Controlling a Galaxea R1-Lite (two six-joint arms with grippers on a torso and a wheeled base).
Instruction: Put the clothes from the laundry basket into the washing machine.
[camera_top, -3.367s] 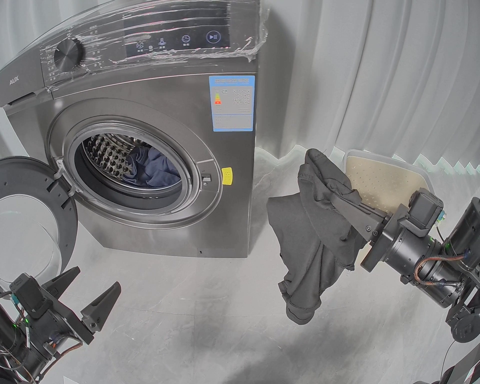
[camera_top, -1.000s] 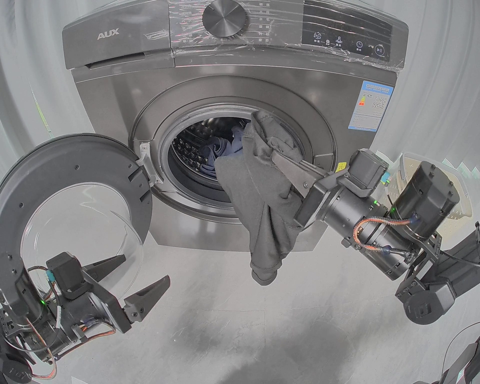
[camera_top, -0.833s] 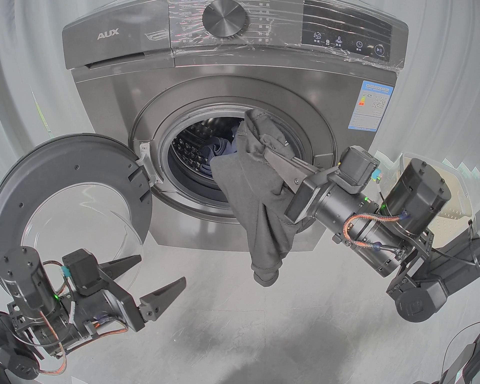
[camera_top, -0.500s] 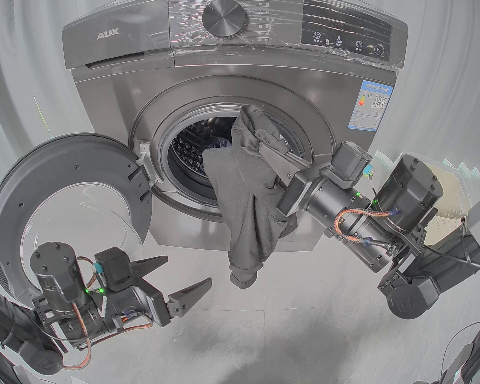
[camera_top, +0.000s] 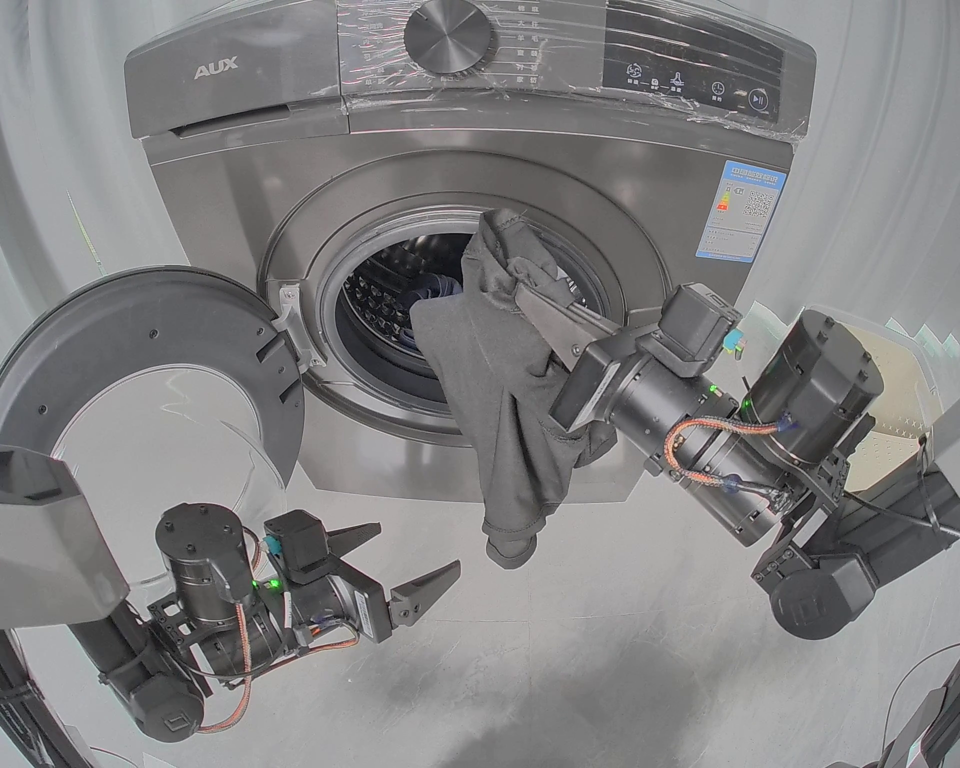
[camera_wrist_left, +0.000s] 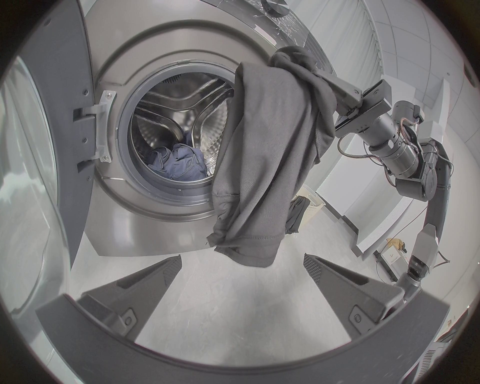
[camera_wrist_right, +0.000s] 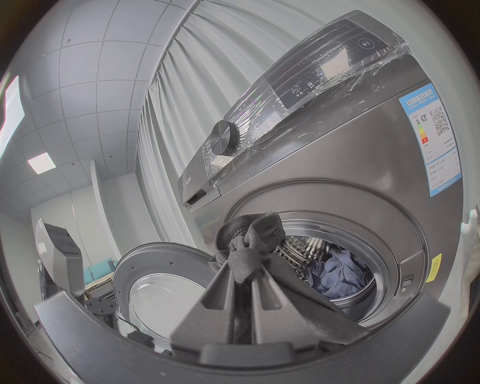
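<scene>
The washing machine (camera_top: 250, 190) stands with its round door (camera_top: 150, 330) swung wide open to its left side, so the drum opening is uncovered. Deep inside the drum lies a bundle of blue clothes (camera_wrist_left: 177, 161), resting on the bottom of the drum.

The right claw (camera_top: 522, 285) is held right in front of the washing machine's opening, at the upper part of the ring. Its two fingers are pressed close together on a bunched fold of a dark grey garment (camera_top: 500, 400). The pinched top of the garment sits level with the upper rim of the opening. The rest hangs straight down in front of the opening and past its lower edge, and the bottom hem dangles free above the floor (camera_top: 600, 640) in front of the machine. The garment is outside the drum; whether its cloth brushes the rim of the opening cannot be told.

The left claw (camera_top: 418, 548) is low in front of the washing machine, just right of the lower part of the open door and to the left of the hanging hem, apart from it. Its fingers are spread wide and hold nothing.

The laundry basket (camera_top: 905, 400) stands on the floor off the right side of the washing machine, partly hidden behind the right arm.
</scene>
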